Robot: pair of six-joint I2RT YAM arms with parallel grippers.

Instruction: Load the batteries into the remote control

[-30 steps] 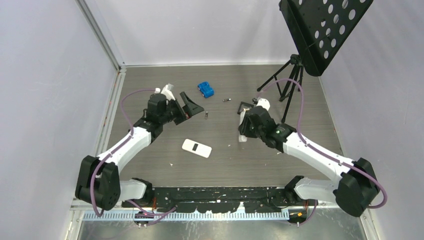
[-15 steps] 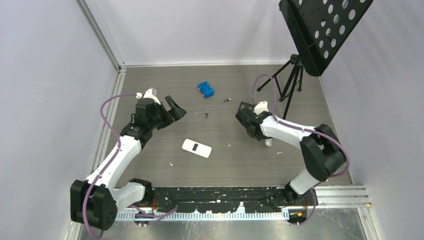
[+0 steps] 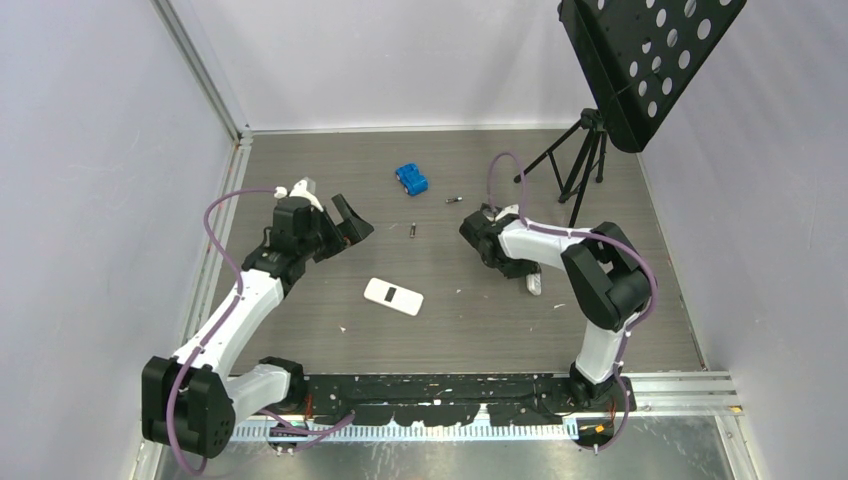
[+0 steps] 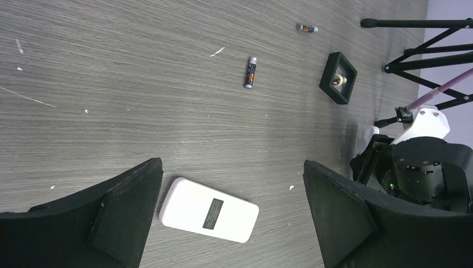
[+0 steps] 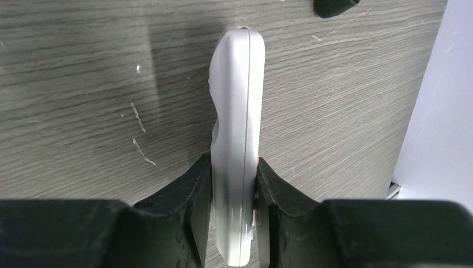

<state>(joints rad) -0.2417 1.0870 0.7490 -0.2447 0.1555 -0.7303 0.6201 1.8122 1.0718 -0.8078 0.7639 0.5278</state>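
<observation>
A white remote control slab (image 3: 393, 296) lay flat on the table (image 3: 470, 330), black rectangle up, long axis 10-to-4 o'clock. The right hand (image 5: 233, 162), arm folded tight, gripped a second white remote piece (image 5: 237, 84) on edge, pointing 12 o'clock in the wrist view. The left hand (image 4: 231, 164) hovered wide open at the slab's 10 o'clock.

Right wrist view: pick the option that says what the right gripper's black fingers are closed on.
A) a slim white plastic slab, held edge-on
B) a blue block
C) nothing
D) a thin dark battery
A: the right gripper is shut on the slim white plastic slab, which is pinched edge-on between its two black fingers.
</observation>
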